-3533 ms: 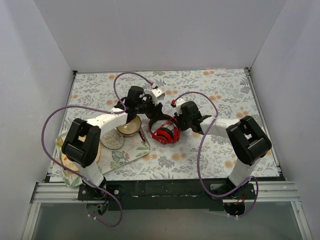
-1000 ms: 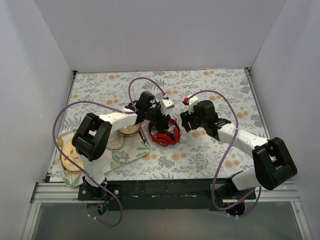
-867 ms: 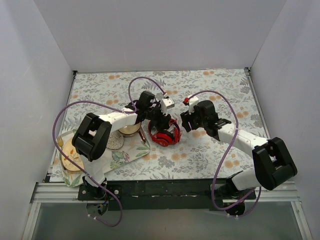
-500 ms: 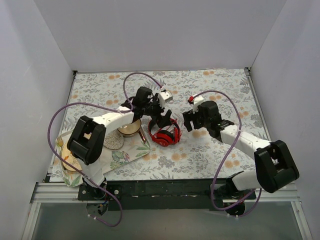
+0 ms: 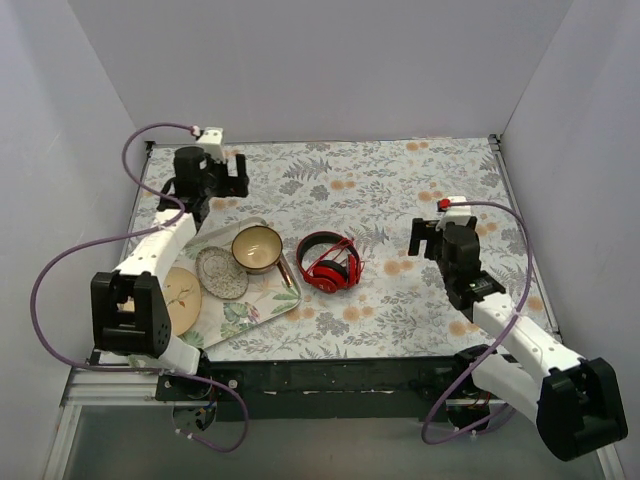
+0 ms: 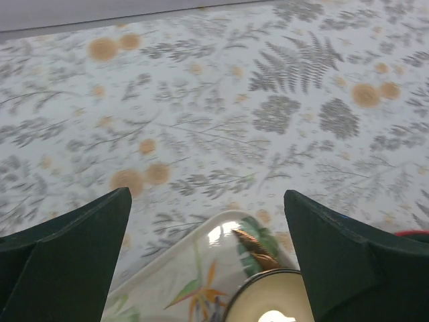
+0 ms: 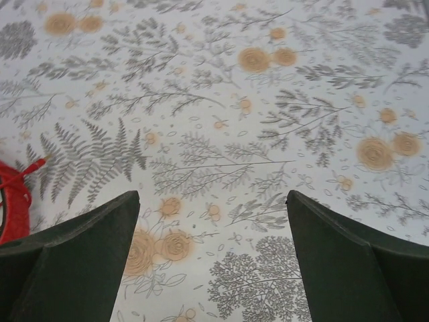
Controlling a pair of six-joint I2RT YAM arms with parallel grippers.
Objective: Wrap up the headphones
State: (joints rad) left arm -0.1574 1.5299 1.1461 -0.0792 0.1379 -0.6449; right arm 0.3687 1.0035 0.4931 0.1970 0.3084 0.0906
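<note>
Both my grippers are empty, jaws wide apart. L gripper [image 5: 236,176] sits at the far-left corner, R gripper [image 5: 420,238] well right of the headphones [image 5: 330,266]. Those lie flat mid-table, folded compact, just right of the tray [image 5: 255,312]. Nothing's touching them, so they rest on their own weight. A short bit of cable [image 7: 33,166] pokes out on R wrist cam. No other loose cable seen, so wrap prob. done.

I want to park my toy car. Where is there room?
The big flowery stretch behind the headphones, up to the back wall, is bare. So is the strip in front of them, between the tray and the right arm. Crowded: the left, where the tray holds a bowl and plates, headphones close beside.
</note>
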